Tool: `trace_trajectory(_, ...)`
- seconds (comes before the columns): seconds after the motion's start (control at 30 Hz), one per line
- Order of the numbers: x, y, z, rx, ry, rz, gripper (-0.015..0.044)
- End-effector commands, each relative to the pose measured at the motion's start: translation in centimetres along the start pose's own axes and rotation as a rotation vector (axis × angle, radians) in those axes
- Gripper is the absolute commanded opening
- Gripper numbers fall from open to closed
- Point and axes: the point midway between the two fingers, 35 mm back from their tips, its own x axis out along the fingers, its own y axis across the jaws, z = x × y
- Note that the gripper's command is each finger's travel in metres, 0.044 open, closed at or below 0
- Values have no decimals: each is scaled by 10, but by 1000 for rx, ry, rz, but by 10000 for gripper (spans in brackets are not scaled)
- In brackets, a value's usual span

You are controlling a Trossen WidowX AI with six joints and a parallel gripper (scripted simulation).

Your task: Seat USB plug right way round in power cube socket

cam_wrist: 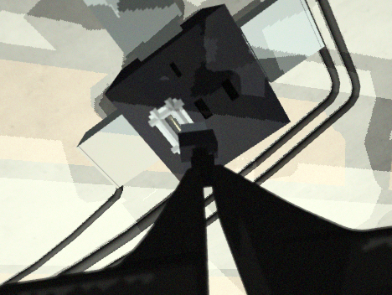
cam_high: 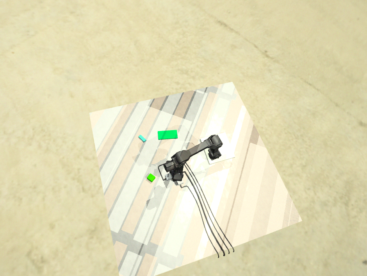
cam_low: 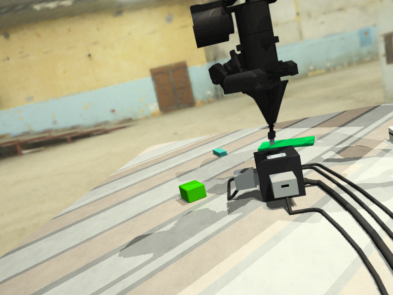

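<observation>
Exterior view: our gripper (cam_low: 271, 134) is clamped on the USB plug (cam_low: 271, 138), lifted just above the power cube (cam_low: 279, 176). We judge extraction done; re-seating and retreat remain.

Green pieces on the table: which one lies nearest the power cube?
The bright green block, lying just left of the power cube. The flat green slab sits further off, and the small teal block further still.
</observation>
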Motion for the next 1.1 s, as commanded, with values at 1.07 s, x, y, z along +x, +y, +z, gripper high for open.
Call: trace_trajectory(1.07,0,0,0,927,0,0,0)
